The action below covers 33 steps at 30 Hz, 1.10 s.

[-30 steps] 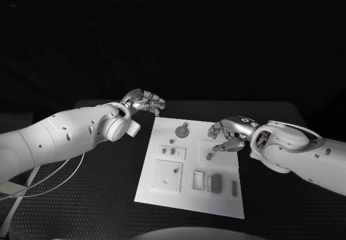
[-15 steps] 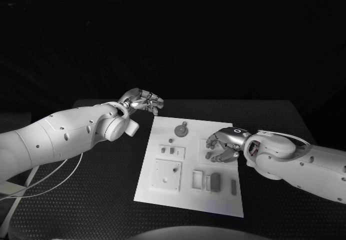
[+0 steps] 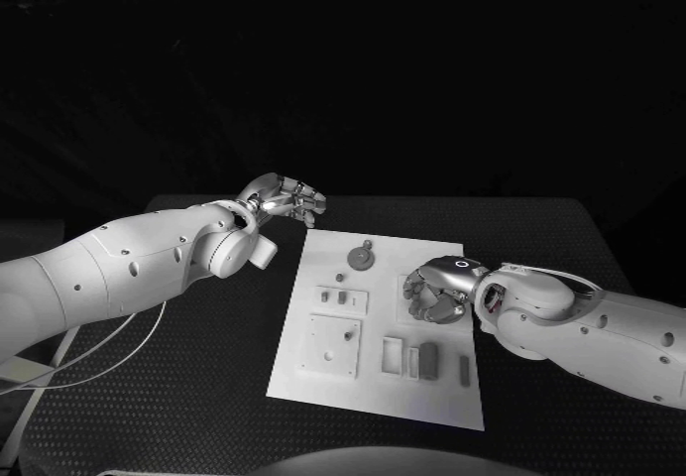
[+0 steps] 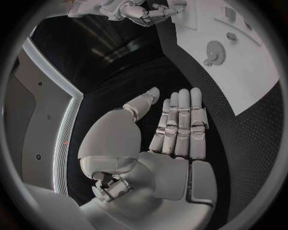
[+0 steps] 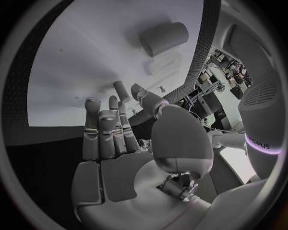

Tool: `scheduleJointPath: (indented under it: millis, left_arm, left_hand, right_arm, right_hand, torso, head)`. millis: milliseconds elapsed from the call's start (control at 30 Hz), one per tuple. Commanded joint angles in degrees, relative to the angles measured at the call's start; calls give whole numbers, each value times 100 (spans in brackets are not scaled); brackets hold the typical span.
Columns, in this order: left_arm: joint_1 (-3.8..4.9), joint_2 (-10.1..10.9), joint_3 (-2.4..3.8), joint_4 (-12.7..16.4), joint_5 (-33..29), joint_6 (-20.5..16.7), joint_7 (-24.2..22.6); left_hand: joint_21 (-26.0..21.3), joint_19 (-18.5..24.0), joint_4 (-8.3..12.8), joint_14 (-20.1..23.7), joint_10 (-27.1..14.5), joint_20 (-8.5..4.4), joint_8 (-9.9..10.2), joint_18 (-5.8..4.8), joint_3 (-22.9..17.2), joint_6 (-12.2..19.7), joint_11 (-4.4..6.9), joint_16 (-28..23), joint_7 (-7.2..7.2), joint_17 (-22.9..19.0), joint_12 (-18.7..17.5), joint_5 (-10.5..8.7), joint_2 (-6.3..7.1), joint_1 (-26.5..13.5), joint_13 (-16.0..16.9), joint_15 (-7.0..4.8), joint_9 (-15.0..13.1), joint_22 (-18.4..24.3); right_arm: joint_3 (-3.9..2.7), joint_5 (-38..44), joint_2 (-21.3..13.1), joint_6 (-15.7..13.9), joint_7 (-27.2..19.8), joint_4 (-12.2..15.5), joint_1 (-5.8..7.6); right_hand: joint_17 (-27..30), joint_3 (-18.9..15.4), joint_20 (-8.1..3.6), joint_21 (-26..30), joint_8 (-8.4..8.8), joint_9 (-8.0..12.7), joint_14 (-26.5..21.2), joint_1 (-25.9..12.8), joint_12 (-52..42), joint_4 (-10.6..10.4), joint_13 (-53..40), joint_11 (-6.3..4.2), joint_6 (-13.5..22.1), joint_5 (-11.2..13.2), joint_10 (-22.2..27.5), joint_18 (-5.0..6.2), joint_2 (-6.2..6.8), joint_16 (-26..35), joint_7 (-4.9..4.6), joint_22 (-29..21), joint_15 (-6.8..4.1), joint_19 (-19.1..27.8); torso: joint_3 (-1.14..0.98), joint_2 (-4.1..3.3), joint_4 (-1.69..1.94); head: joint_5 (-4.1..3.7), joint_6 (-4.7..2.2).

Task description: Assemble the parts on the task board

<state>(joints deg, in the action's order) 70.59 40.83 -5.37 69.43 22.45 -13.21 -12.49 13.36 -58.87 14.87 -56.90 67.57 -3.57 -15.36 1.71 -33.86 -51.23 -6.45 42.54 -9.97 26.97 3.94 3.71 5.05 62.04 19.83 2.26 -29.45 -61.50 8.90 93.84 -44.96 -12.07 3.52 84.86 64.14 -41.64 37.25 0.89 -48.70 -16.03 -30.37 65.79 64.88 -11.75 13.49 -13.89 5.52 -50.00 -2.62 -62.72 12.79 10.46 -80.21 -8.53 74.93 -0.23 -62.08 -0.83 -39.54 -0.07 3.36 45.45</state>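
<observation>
**Q:** Two hands are on station. Where do we find each in the head view, and why?

**A:** We place the right hand (image 3: 433, 290) over the middle of the task board (image 3: 326, 382), just right of the small parts (image 3: 340, 297) set in their holder. Its fingers curl downward onto the plate. We judge it is closing on a loose piece there, but the hand covers that spot, so we cannot tell whether anything is clamped. The left hand (image 3: 284, 201) hangs off the board's far-left corner, touching nothing. We read that as a parked position, keeping the work area free.

**Q:** What does the left wrist view add?

**A:** Our left hand (image 4: 175, 139) lies flat, fingers straight and side by side, thumb apart, holding nothing. Beyond it we see the task board (image 4: 252, 81) with the round gear-like part (image 4: 215, 49) lying on it, and the right hand (image 4: 144, 12) working at the board's other side.

**Q:** And the right wrist view?

**A:** The right hand (image 5: 123, 143) shows its fingers (image 5: 100, 132) extended toward the task board (image 5: 90, 72), with a small part visible between them and the thumb. A cylindrical part (image 5: 163, 38) lies on the white surface well beyond the fingertips. We judge the pick is not yet secured. Fingers must settle round the piece before lifting.
</observation>
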Motion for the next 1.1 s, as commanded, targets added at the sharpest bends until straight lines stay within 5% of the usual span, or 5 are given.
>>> scheduleJointPath:
  millis: [33, 300, 667, 833, 1100]
  left_arm:
    - [7, -2, 4, 7, -32, 69, -56]
    - [7, 0, 4, 5, -32, 73, -51]
    - [7, -1, 4, 3, -32, 82, -44]
    - [7, 0, 4, 3, -32, 80, -45]
    - [7, -3, 4, 1, -32, 76, -53]
  left_hand:
    - [-33, -26, -6, -26, -34, 27, -18, 114, 31, 21, -15, -25, 9, 11, 20, 21, -20, 7, -8, 11, 9, -5]
    - [-34, -28, -14, -27, -34, 28, -20, 113, 35, 23, -16, -29, 8, 17, 20, 20, -22, -2, -8, 12, 11, -7]
    - [-37, -28, -18, -28, -36, 27, -20, 113, 38, 28, -16, -33, 7, 23, 20, 20, -21, -6, -8, 12, 13, -8]
    - [-38, -28, -19, -28, -36, 27, -20, 113, 38, 29, -16, -35, 7, 26, 20, 20, -21, -6, -8, 12, 14, -8]
    - [-39, -28, -20, -28, -36, 27, -20, 114, 38, 30, -15, -38, 7, 29, 20, 21, -22, -5, -9, 11, 16, -8]
  right_arm:
    - [0, 187, 7, -67, -6, -15, -9]
    - [0, 292, 38, -79, 38, -2, -34]
    - [0, 378, 126, -94, 88, -49, -80]
    - [0, 456, 142, -122, 167, -54, -94]
    - [-1, 542, 107, -267, 200, 2, -96]
  right_hand:
    - [18, 0, -32, -30, -53, -8, 29, 29, -39, 91, 1, 33, -124, -22, -162, 221, -133, 10, -26, 93, -27, 2]
    - [39, 53, -41, -43, -206, -32, 86, 155, -191, 310, -50, -98, -461, -23, -485, 221, -616, 33, 51, 95, -154, -21]
    - [42, 46, -43, -45, -229, -31, 94, 181, -194, 314, -55, -110, -529, -22, -499, 221, -619, 43, 76, 97, -167, -17]
    - [40, 66, -46, -49, -242, -28, 112, 196, -208, 312, -65, -122, -578, -23, -531, 221, -722, 41, 92, 94, -178, -31]
    - [47, 549, -66, -62, -298, -29, 219, 268, -289, 275, -120, -197, -779, -23, -716, 221, -689, 53, 159, 80, -251, -140]
  torso:
    - [4, 3, -6]
    - [-1, 2, -4]
    - [0, 3, -7]
    - [3, 3, -6]
    - [5, 4, -7]
  head:
    - [4, 11]
    - [5, 26]
    - [1, 38]
    - [-6, 47]
    - [-19, 50]
